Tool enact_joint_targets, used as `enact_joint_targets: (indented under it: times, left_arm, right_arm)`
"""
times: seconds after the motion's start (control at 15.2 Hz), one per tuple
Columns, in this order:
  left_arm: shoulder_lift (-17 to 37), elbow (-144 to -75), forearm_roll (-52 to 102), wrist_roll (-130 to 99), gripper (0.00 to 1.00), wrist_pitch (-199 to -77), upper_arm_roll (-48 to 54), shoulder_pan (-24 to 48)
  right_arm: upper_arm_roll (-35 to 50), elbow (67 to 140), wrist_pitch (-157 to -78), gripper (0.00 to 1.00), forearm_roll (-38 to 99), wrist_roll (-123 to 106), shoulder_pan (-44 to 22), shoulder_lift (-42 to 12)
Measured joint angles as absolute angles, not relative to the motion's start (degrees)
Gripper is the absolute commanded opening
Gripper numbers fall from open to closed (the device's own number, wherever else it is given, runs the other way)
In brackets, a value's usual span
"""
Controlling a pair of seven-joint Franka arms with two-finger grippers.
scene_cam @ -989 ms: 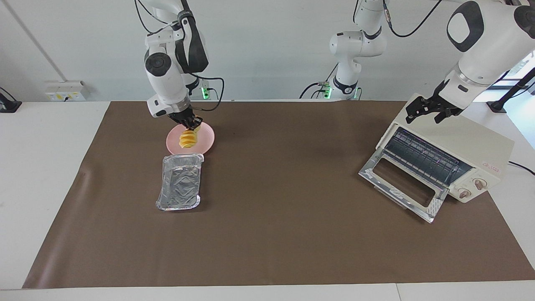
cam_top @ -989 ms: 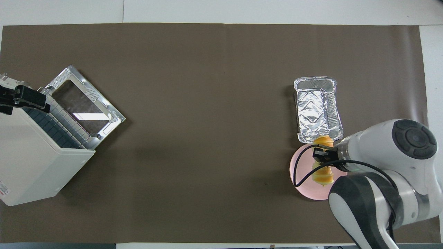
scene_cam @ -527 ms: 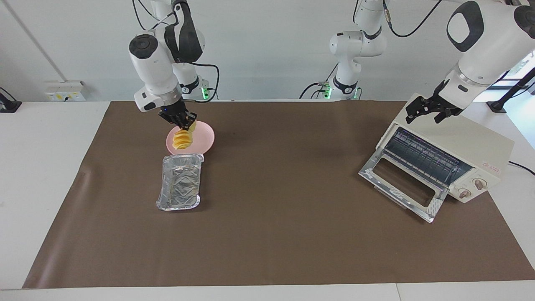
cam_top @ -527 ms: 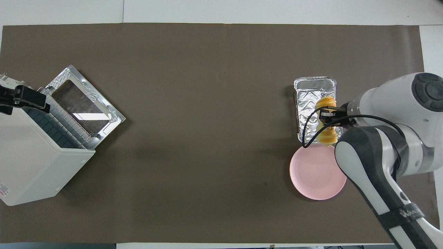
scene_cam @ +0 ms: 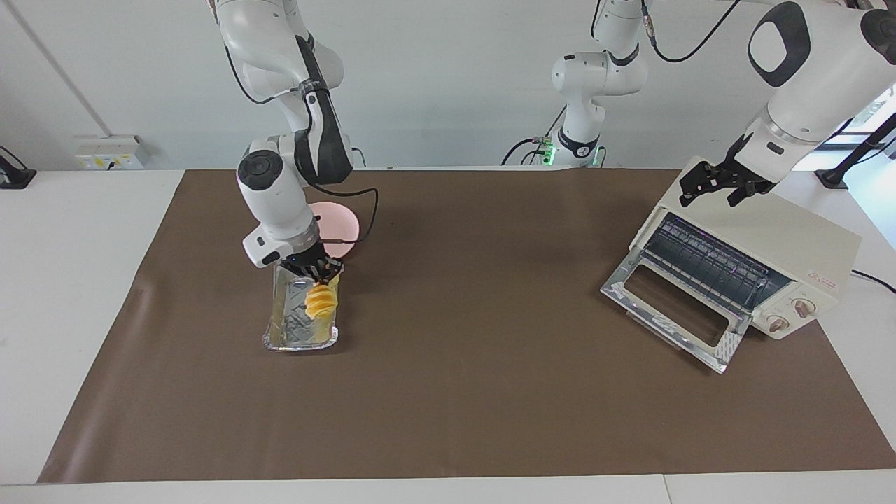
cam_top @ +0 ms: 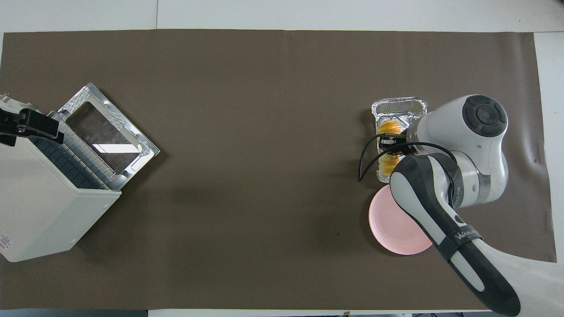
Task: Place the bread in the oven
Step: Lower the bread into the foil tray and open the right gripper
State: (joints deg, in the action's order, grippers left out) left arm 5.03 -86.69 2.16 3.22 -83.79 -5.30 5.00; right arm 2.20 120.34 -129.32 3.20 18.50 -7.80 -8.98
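1. The right claw (scene_cam: 313,269) was clamped on the bread (scene_cam: 321,301), gripping it at its upper end, and the yellow loaf hung down from the fingertips over the foil tray (scene_cam: 285,329).
2. In the overhead view the bread (cam_top: 389,128) showed in two parts on either side of the claw (cam_top: 389,143), over the tray (cam_top: 400,105); whether it touched the foil I could not tell.
3. The pink plate (scene_cam: 341,222) sat on the table (scene_cam: 448,392) just beside the tray, nearer to the robots than it, with nothing on it.
4. The oven (scene_cam: 784,252) stood well apart from the tray, at the left arm's end of the table, its glass door (scene_cam: 675,308) dropped open and the wire rack (scene_cam: 707,262) showing inside.
5. The left claw (scene_cam: 714,187) hovered over the oven's top corner, above the open mouth, its fingers spread wide and holding nothing.
6. From overhead that left claw (cam_top: 26,127) showed only as a dark bar over the oven (cam_top: 44,211), by its open door (cam_top: 108,132).
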Motion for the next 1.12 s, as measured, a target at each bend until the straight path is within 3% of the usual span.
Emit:
enact_joint_targets:
  times: [0.4,0.73,1.12]
  left_arm:
    - [5.0,-86.7,2.2,3.2,1.0,-83.8,-5.3,5.0]
    - [5.0,-86.7,2.2,3.2,1.0,-83.8,-5.3,5.0]
    - [5.0,-86.7,2.2,3.2,1.0,-83.8,-5.3,5.0]
  right_arm:
    - [1.8,119.1,-130.3,0.0,3.2,16.5,-6.8,-9.8]
    - [1.6,114.1,-126.0,0.0,3.2,13.6,-4.5,-10.9]
    - [1.9,115.0,-126.7,0.0,3.2,13.6,-5.0,-12.9]
